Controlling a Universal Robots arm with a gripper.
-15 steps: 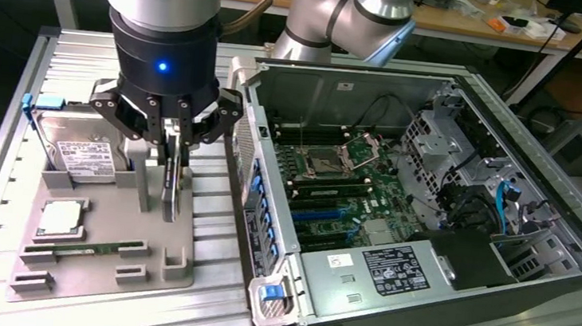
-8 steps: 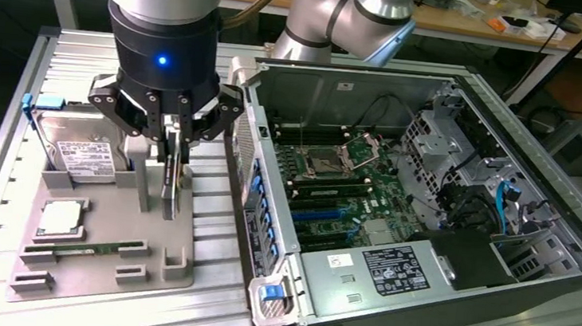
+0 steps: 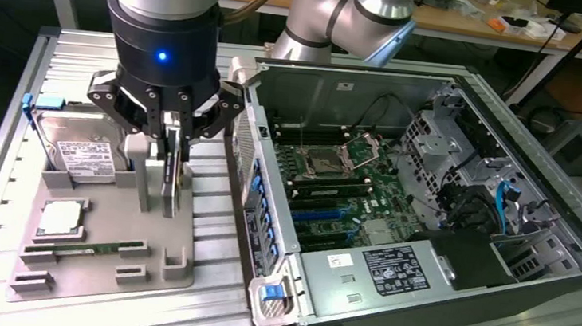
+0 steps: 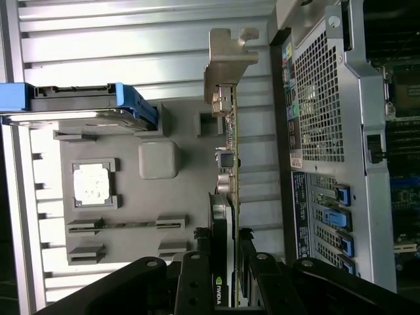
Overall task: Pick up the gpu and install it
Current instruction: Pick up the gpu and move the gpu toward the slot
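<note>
The gpu [image 3: 170,191] hangs on edge above the grey holder tray [image 3: 158,266], a thin dark green card. In the wrist view the gpu [image 4: 230,154] runs lengthwise, with its silvery-beige bracket [image 4: 226,59] at the far end. My gripper [image 3: 174,156] hangs straight down over the card, one black finger on each flat side. Seen from the wrist, the gripper [image 4: 225,246] clamps the card near its heat-sink end, so it is shut on the gpu. The card has left its slot in the tray.
The open computer case [image 3: 458,91] lies to the exterior view's right of the tray, motherboard [image 3: 343,184] and blue slots [image 3: 324,214] exposed. On the tray sit a hard drive [image 3: 83,155], a processor [image 3: 61,219] and a memory stick [image 3: 90,248]. All rests on a ribbed metal table [image 3: 15,144].
</note>
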